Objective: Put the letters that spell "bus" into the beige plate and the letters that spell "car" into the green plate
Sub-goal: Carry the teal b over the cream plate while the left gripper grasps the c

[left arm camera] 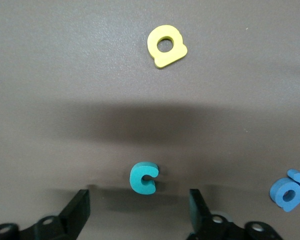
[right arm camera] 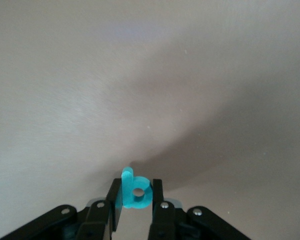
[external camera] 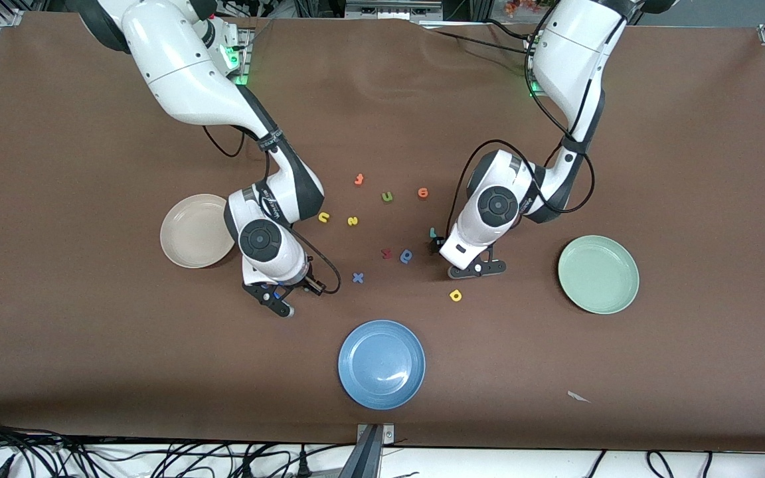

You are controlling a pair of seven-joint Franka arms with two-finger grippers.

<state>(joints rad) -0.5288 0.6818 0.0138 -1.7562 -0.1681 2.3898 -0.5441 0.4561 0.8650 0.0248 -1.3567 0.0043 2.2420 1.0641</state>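
Observation:
My right gripper [external camera: 281, 302] [right arm camera: 135, 187] is shut on the teal "b" [right arm camera: 135, 192], low over the table beside the beige plate [external camera: 196, 230]. My left gripper [external camera: 477, 270] [left arm camera: 139, 197] is open and low over the table. The teal "c" [left arm camera: 144, 178] lies flat just ahead of its fingertips [left arm camera: 81, 200], untouched; the hand hides it in the front view. The yellow "a" [external camera: 455, 295] [left arm camera: 166, 46] lies close by. The yellow "u" [external camera: 323, 217], the yellow "s" [external camera: 352, 221] and the teal "r" [external camera: 433, 232] lie mid-table. The green plate [external camera: 598, 273] sits toward the left arm's end.
A blue plate [external camera: 381, 364] stands nearest the front camera. A green "u" [external camera: 387, 196], orange letters [external camera: 358, 178], a red letter [external camera: 386, 253], a blue "x" [external camera: 358, 277] and a blue round letter [external camera: 406, 256] [left arm camera: 290, 190] are scattered mid-table.

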